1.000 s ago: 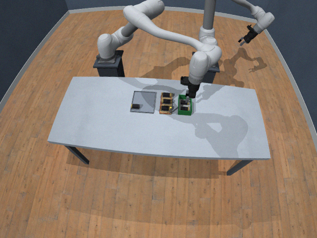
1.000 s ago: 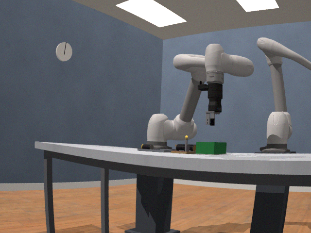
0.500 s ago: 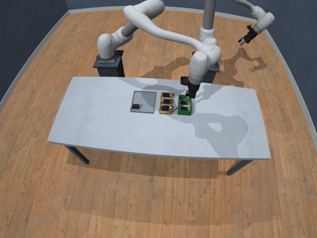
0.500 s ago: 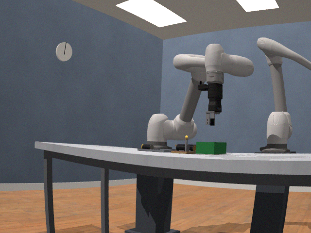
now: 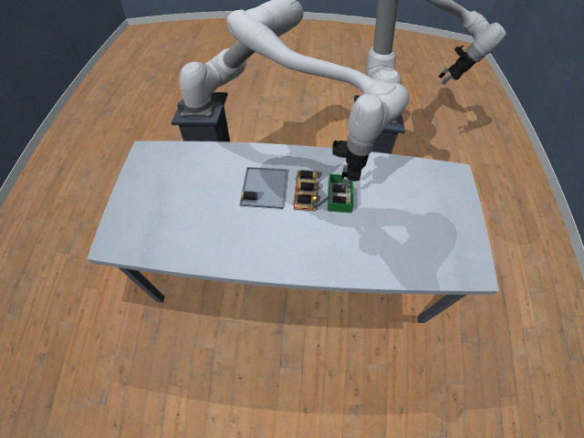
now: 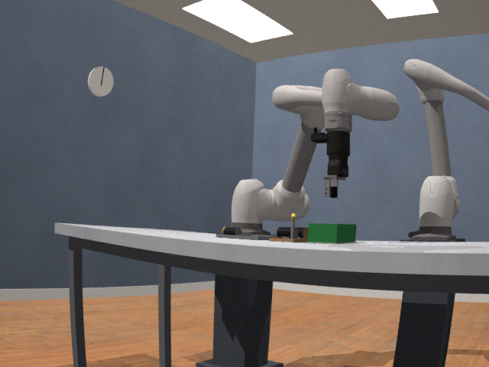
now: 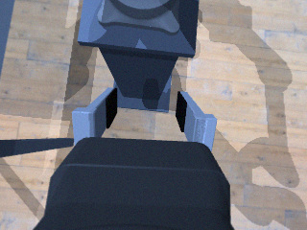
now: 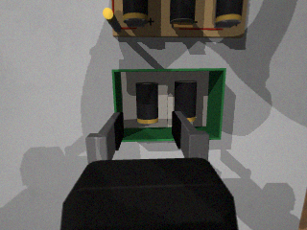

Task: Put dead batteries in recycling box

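Two batteries lie on their sides within the green recycling box [image 5: 340,206] [image 6: 331,232] [image 8: 217,103], one [image 8: 147,103] beside the other [image 8: 185,98], apart and roughly parallel. The right gripper [image 5: 346,178] [image 6: 331,196] [image 8: 148,123] hangs above the box, its jaws released and wide, with nothing between them; the left gripper [image 5: 444,78] [image 7: 147,102], well off the surface [image 5: 198,235] [image 6: 166,242] [image 8: 43,86], also has its jaws spread and empty. Three more batteries sit in the battery holder [image 5: 305,205] [image 6: 278,238] [image 8: 177,32], and a sixth [image 5: 248,194] [image 6: 231,230] lies at a corner of the grey tray [image 5: 283,188] [image 6: 252,237]. The bulb [image 5: 314,198] [image 6: 293,215] [image 8: 108,13] glows yellow, apparently lit. The sorting looks finished, provided the boxed pair are the dead ones, which their looks cannot confirm. Each battery should handle as a stiff, fairly dense cylinder, smooth enough to roll or swivel in a loose pinch. Should one need moving, the best hold is across the middle of the dark barrel, jaws square to its length, clear of the box walls, which a careless knock could tip.
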